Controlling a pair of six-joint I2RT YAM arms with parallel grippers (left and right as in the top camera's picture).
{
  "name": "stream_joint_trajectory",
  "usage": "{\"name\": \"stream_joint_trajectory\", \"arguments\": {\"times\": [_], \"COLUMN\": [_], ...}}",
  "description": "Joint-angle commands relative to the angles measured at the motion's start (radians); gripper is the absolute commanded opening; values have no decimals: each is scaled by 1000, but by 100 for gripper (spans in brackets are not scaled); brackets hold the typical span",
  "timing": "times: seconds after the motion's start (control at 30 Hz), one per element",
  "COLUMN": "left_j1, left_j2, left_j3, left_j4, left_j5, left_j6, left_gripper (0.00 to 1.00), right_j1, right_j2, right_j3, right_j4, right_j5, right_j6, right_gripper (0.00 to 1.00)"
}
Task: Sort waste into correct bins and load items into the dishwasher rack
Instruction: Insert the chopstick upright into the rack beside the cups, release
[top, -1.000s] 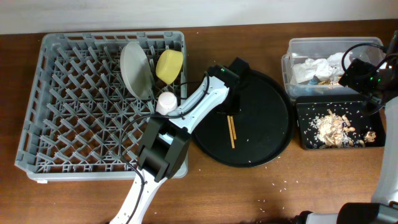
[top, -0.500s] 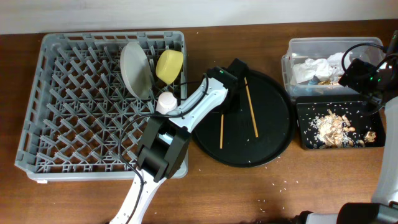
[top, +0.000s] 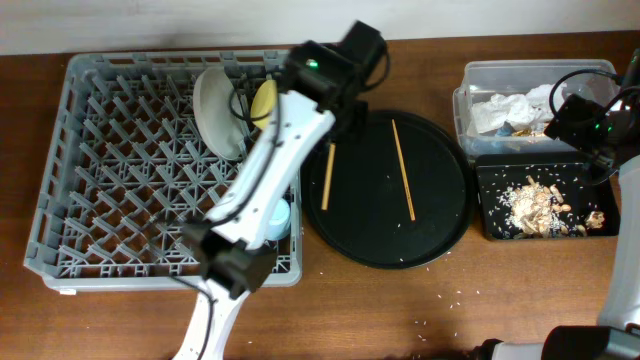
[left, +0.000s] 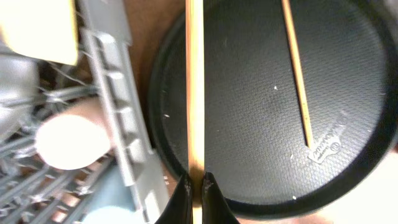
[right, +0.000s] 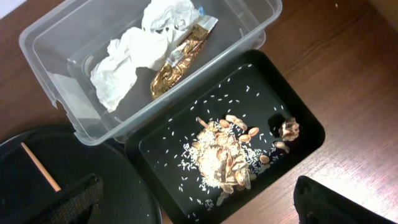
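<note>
Chopstick (left: 195, 87) – lower end sticking out of left claw (left: 196, 182)

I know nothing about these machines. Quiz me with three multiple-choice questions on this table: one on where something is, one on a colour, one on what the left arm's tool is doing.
1. Where are the crumpled napkins?
A) in the clear tub
B) on the round black tray
C) on the bare table

2. What colour is the bowl in the rack?
A) pink
B) yellow
C) green

3. What is the left tool doing?
A) open and empty
B) gripping a napkin
C) shut on a chopstick

Answers:
1 A: the white paper lies inside the tub's clear walls.
2 B: it shows yellow in the overhead and left wrist views.
3 C: the left wrist view shows the stick pinched between both fingers.
</note>
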Motion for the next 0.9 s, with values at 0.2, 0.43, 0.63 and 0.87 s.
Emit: {"name": "stream_joint_trajectory", "arguments": {"times": [0.2,0.43,0.63,0.87], "left_j1": [219,329,357,212], "left_j2": [-707,-711,-711,-710], "left_j3": [-920,-1433,-1471,-1201], "left_j4": [215,778,908,907], "left_j5": [-153,-250,-203,-47], "left_j6": [84,208,216,193], "left_gripper": [1,0,63,63], "right_j1": [-1,-1,-1,-1], "right_j2": [4,4,4,4], "right_j3": [2,2,2,2], "right_j4": [-1,-1,-1,-1], "right_j5": [16,16,16,16], "right_j6": [11,11,11,11], "right_gripper": [98,98,98,98]}}
